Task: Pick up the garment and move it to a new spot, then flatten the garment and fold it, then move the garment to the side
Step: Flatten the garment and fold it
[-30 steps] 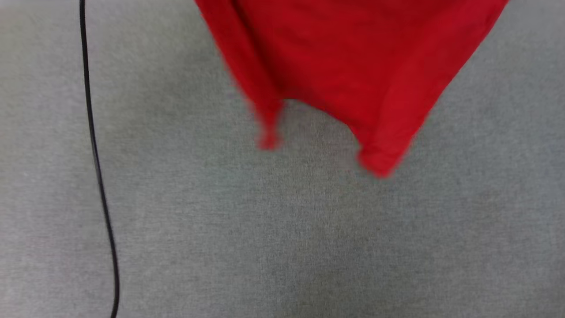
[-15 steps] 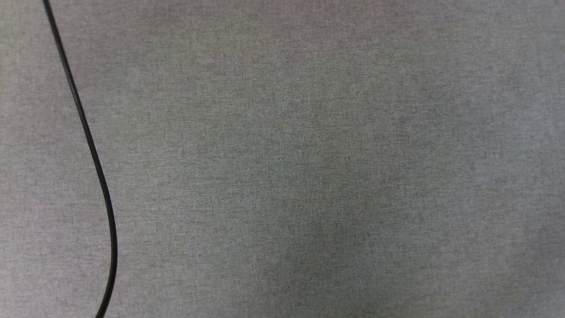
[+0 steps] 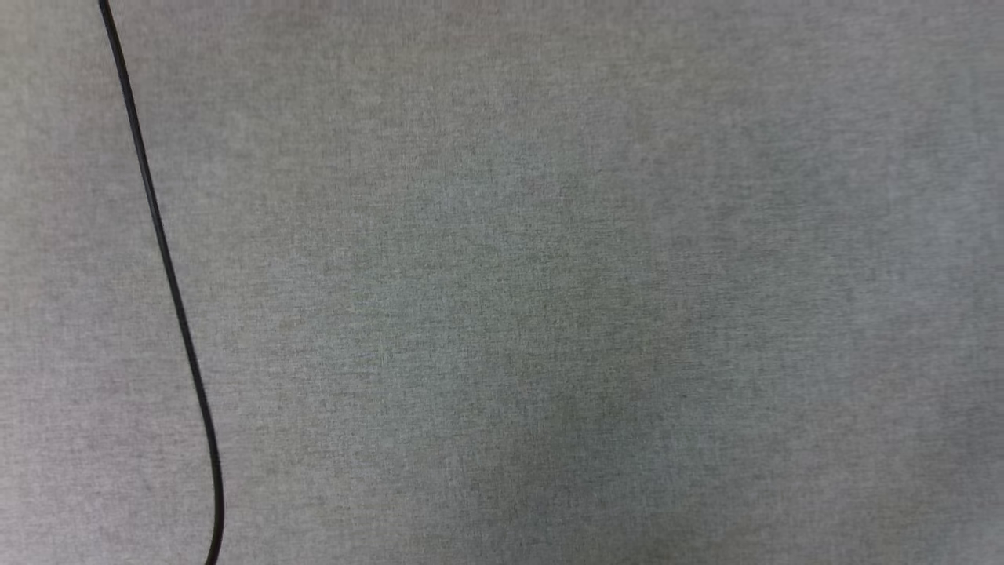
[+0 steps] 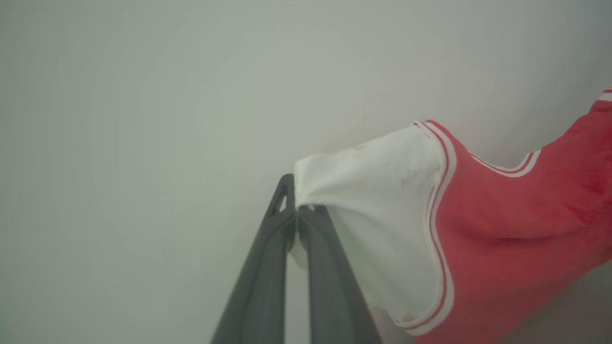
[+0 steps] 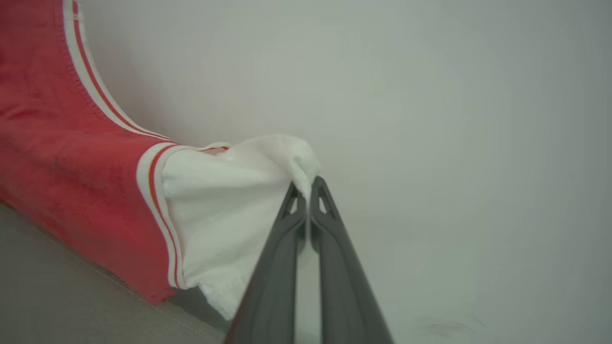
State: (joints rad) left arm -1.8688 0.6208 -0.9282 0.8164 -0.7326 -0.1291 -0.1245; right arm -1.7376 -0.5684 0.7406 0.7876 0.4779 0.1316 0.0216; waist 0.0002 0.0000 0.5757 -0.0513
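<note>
- Left fingers (image 4: 267, 267) were pressed together, pinching the edge of one white sleeve (image 4: 373, 191) of the garment (image 4: 516, 215).
- Right fingers (image 5: 277, 267) were clamped the same way on the other sleeve (image 5: 224, 200).
- The red body sagged between the two grips. I couldn't tell whether its hem touched the grey surface (image 3: 549, 298) (move-to-new-spot step, I judged).
- Risk: both grips sat on thin sleeve edges, so a quick swing could tug fabric out of one pinch and the shirt would drop crumpled.
- Risk: a black cable (image 3: 169, 267) lay along the surface's left, and a trailing hem could snag or drag it on laydown.
</note>
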